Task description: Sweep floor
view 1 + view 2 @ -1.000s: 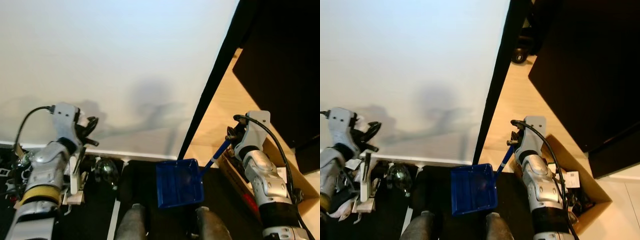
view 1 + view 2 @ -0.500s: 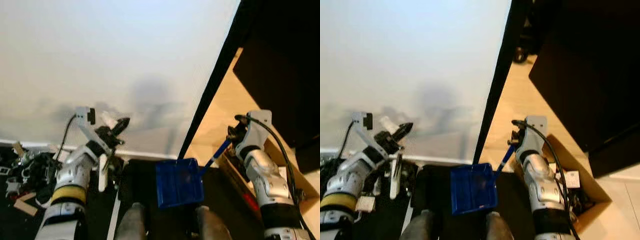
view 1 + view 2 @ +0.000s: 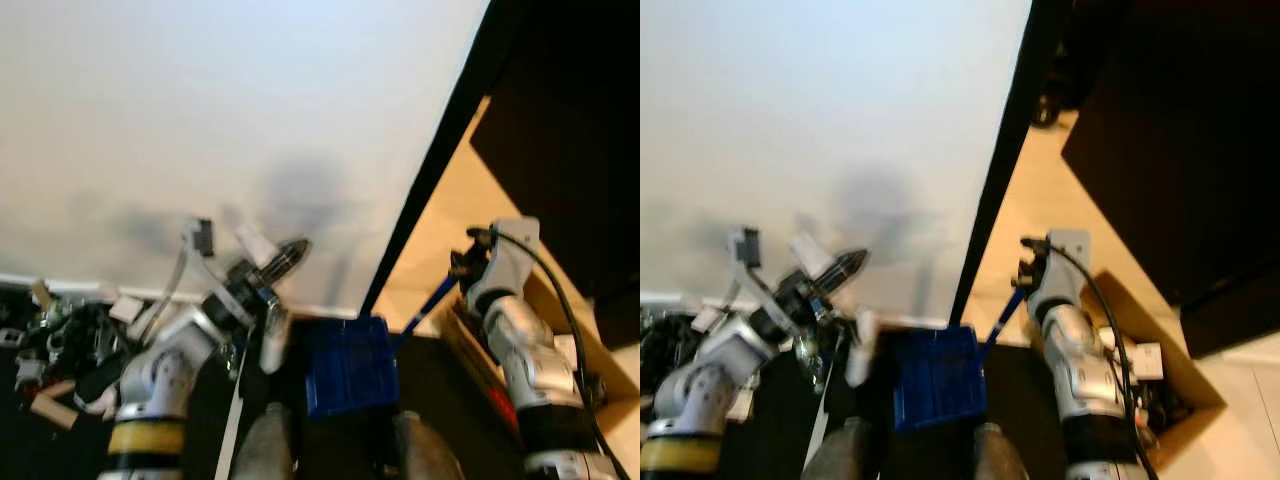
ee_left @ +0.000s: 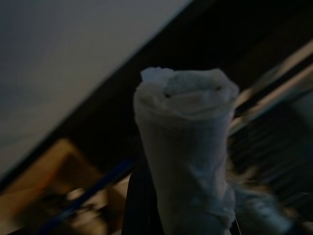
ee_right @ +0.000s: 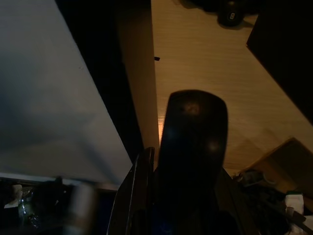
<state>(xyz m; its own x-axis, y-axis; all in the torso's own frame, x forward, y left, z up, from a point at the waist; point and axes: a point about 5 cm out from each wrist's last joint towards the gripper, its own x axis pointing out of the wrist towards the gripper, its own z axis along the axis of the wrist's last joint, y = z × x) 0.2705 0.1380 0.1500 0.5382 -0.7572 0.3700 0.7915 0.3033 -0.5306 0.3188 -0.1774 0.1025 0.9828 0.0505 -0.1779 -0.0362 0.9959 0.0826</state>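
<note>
Left gripper: I see its fingers clamped on the white brush, beside the dustpan.
Right gripper: fingers closed on the blue dustpan handle.
Dustpan: on dark floor between the arms.

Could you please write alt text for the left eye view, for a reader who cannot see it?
The right gripper holds a blue dustpan by its handle, low before a white wall. The left gripper holds a white brush beside the pan.
</note>
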